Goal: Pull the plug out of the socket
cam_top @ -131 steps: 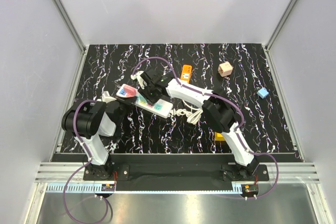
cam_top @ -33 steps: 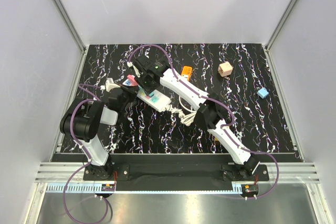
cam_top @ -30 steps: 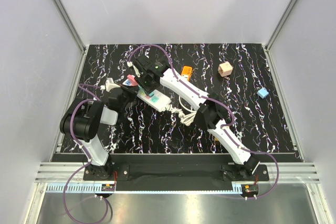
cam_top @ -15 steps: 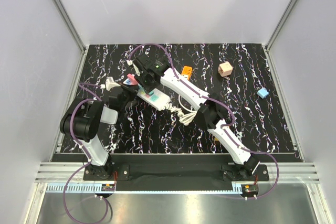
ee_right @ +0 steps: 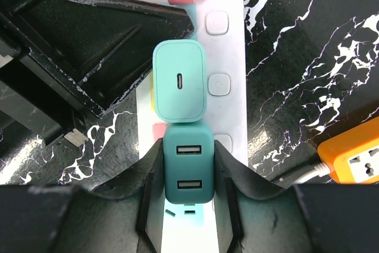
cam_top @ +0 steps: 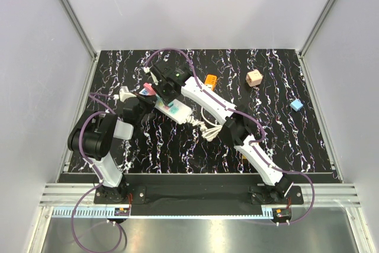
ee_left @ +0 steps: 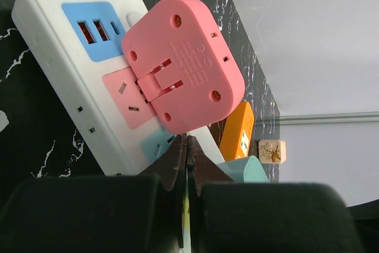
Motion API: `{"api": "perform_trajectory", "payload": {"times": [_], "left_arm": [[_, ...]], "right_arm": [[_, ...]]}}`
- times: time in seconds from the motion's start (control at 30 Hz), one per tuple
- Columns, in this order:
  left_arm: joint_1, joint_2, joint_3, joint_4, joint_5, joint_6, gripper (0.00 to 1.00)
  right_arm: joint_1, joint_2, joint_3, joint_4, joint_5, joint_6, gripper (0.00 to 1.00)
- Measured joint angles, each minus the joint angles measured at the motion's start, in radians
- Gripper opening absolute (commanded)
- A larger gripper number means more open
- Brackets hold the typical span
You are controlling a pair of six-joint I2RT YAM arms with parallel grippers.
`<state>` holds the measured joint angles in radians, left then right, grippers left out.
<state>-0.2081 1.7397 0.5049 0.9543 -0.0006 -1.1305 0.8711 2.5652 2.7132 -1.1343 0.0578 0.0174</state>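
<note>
the right gripper (ee_right: 188,173) is clamped on the dark teal plug (ee_right: 188,167), with 1 finger pressed against each side and its 2 usb ports facing the wrist. the plug stands over the socket (ee_right: 228,57), which runs straight ahead from the hand; whether its prongs are seated does not show. just beyond the fingertips is the same plug's mint face (ee_right: 179,81). an orange power strip (ee_right: 355,158) lies off to the hand's right. the left gripper (ee_left: 186,146) is pinched fully closed on nothing, its tips just below a pink adapter (ee_left: 183,69) over the socket.
</note>
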Motion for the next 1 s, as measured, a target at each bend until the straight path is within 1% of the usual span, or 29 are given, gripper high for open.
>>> {"api": "perform_trajectory", "payload": {"times": [0.13, 0.23, 0.4, 0.57, 0.67, 0.87, 0.93, 1.0], "left_arm": [[-0.001, 0.0, 0.008, -0.01, -0.003, 0.004, 0.0], [-0.003, 0.009, 0.004, -0.09, -0.005, 0.023, 0.0], [-0.01, 0.015, -0.002, -0.095, -0.003, 0.022, 0.0], [-0.01, 0.015, -0.002, -0.094, -0.003, 0.024, 0.0], [-0.01, 0.015, -0.002, -0.093, -0.002, 0.024, 0.0], [-0.007, 0.016, -0.031, -0.05, 0.021, 0.026, 0.0], [-0.003, 0.015, -0.064, -0.001, 0.034, 0.024, 0.0], [-0.001, 0.01, -0.113, 0.064, 0.051, 0.023, 0.0]], "right_arm": [[-0.003, 0.0, 0.007, 0.004, 0.002, 0.009, 0.0], [-0.005, -0.015, 0.042, 0.07, 0.002, 0.023, 0.0], [-0.005, -0.098, 0.075, 0.173, 0.001, 0.034, 0.0], [-0.006, -0.177, 0.049, 0.18, 0.012, 0.039, 0.0], [-0.006, -0.239, -0.05, 0.164, 0.058, 0.04, 0.0], [-0.015, -0.422, -0.336, 0.188, 0.129, 0.051, 0.0], [-0.036, -0.522, -0.483, 0.241, 0.131, 0.071, 0.0], [-0.081, -0.639, -0.647, 0.29, 0.122, 0.097, 0.0]]}}
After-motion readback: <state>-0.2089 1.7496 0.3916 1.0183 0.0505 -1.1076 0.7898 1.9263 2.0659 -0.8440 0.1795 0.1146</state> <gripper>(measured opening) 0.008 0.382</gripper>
